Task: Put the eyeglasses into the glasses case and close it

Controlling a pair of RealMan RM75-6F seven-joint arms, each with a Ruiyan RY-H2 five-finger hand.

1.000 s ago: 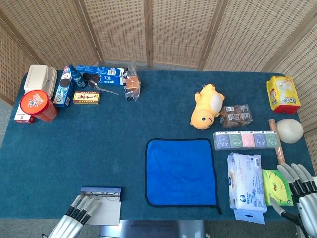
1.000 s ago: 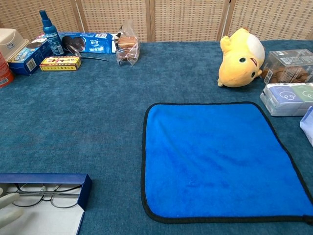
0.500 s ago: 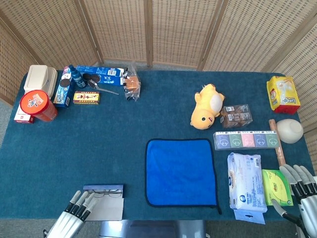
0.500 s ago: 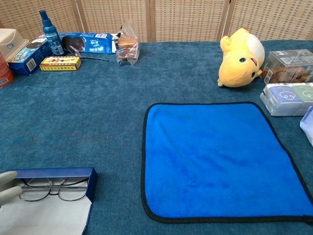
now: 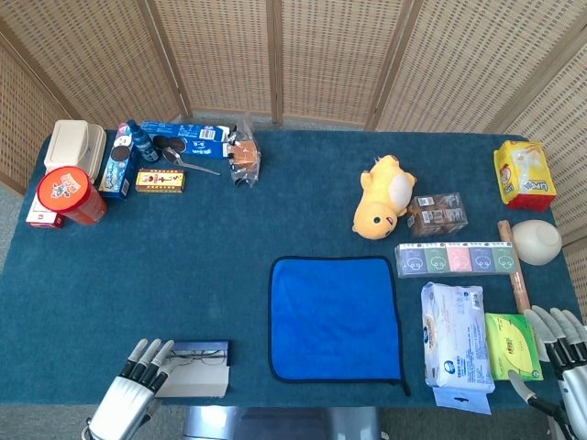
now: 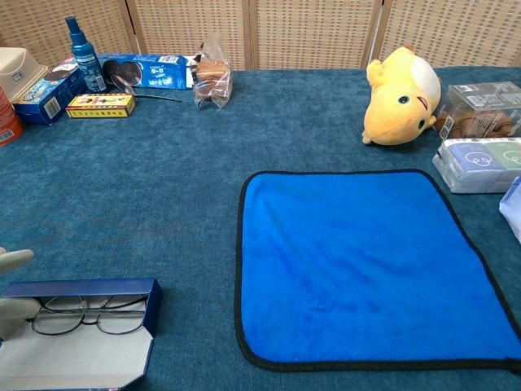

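Woven cane screens stand behind a table (image 5: 183, 266) covered in dark teal cloth. At the near left edge lies the glasses case (image 6: 81, 342), a blue box with its lid folded down flat toward the robot, showing a pale lining; its lower edge runs out of the chest view. The eyeglasses (image 6: 77, 314) lie inside it, thin wire frames against the back wall, lenses barely visible. From the head view the case (image 5: 195, 369) is small and the glasses (image 5: 200, 358) show only as a faint line.

The left hand (image 5: 130, 394) sits just left of the case, fingers spread and pointing away from the robot, holding nothing; its fingertips are close to the case's left end, but contact cannot be made out. In the chest view only two pale fingertips (image 6: 15, 262) poke in at the left border. The right hand (image 5: 566, 353) is at the near right corner, cut off by the frame, fingers apart and empty, just beside a green packet (image 5: 512, 346).

A blue cloth (image 6: 366, 265) with a black border lies flat in the middle. Right of it are a white wipes pack (image 5: 453, 346), a row of pastel boxes (image 5: 453, 259), a yellow plush toy (image 6: 399, 96) and a clear box of brown snacks (image 6: 480, 110). At the far left corner stand a red tub (image 5: 66, 194), a spray bottle (image 6: 84, 50) and cookie boxes (image 6: 151, 72); their labels are too small to read
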